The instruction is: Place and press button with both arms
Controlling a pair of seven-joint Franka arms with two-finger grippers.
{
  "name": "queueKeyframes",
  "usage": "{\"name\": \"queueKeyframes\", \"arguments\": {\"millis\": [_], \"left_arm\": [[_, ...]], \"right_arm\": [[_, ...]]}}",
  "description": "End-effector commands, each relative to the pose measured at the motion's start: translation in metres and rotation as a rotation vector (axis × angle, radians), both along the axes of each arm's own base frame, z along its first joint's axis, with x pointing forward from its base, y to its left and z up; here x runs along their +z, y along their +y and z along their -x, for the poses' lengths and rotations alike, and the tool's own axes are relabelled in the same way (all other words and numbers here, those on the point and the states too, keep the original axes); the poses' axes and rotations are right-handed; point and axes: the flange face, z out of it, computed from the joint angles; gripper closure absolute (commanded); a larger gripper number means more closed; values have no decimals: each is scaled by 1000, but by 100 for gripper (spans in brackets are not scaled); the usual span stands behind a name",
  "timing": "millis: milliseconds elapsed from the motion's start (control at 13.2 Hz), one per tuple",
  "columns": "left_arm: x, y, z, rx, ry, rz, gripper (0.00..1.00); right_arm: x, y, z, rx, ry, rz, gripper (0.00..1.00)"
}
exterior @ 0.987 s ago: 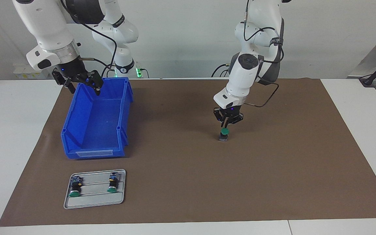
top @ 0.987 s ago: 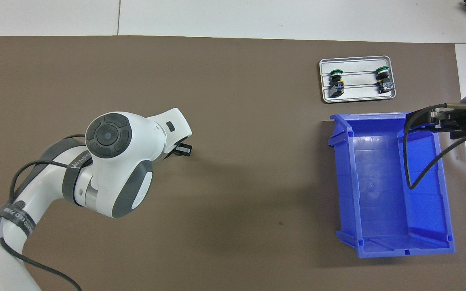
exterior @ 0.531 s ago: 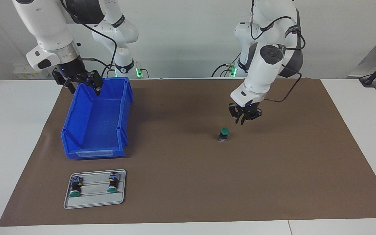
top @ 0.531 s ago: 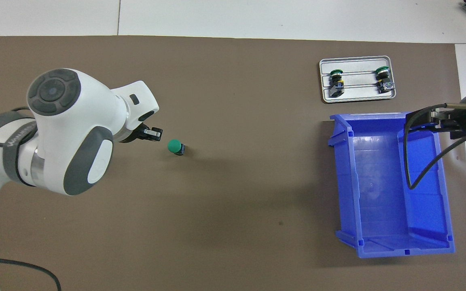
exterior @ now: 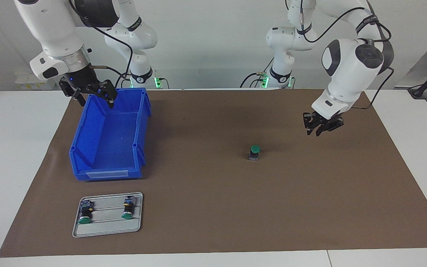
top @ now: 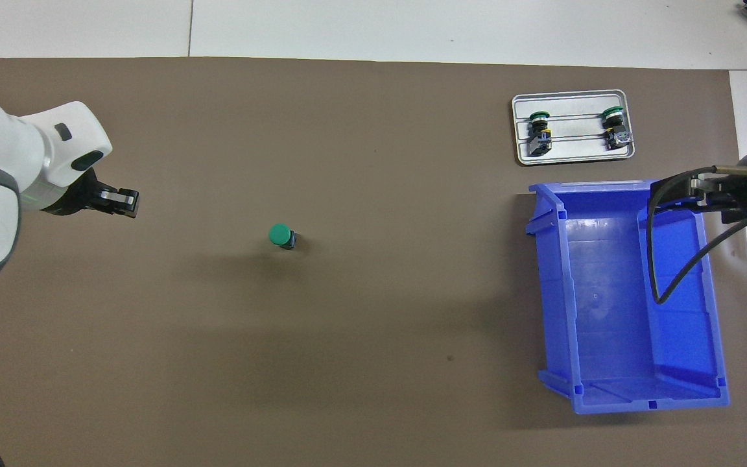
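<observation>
- Mid-worktop, a bit toward the left arm's end: button (exterior: 254,152), upright on the mat, green cap up, nothing touching it.
- Over the mat near the left arm's end edge: left gripper (exterior: 323,128), raised, well apart from the button. Partly open; nothing seen in it.
- At the bin (exterior: 87,122), above its inside: right gripper (exterior: 91,92), spread wide. Holding nothing visible; contact with the wall not readable. Waiting.
- Near the corner at the right arm's end, away from the robots: tray (exterior: 106,231) with two spare buttons lying flat.
- Risk, likely: tipping the button with an off-centre press, given a narrow base under a wide cap.
- Risk: sliding it across the mat instead of pressing, if approached slantwise with nothing steadying the body.
- Risk: dragging the bin if the right gripper moves off sideways after coming down astride the wall.
- Risk: snagging the cable (top: 655,259) that droops above the bin.
- Facing view only: left gripper's height over the mat, right gripper's height above the bin.
- Overhead only: cable loop above the bin, flat gap between left gripper (top: 124,201) and button (top: 281,235); right gripper (top: 704,191) mostly hidden by its own wrist.
</observation>
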Motion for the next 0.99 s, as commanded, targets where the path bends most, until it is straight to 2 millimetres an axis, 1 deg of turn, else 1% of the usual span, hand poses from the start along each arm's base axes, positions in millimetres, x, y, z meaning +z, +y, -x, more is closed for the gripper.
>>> {"name": "queueKeyframes", "arguments": {"millis": [0, 76, 152, 304, 607, 911], "left_arm": [[51, 14, 7, 6, -27, -18, 33], [64, 14, 6, 6, -38, -19, 16], [74, 11, 5, -2, -51, -27, 1], [81, 5, 9, -24, -42, -74, 0], [88, 4, 11, -17, -57, -62, 0], [89, 1, 12, -5, -56, -52, 0]], "right_arm": [[0, 0, 3, 16, 11, -25, 0], [0, 0, 3, 17, 11, -25, 0], [0, 0, 3, 16, 10, -25, 0], [0, 0, 3, 16, 10, -25, 0], [0, 0, 3, 20, 10, -25, 0], [1, 2, 7, 30, 22, -24, 0]]}}
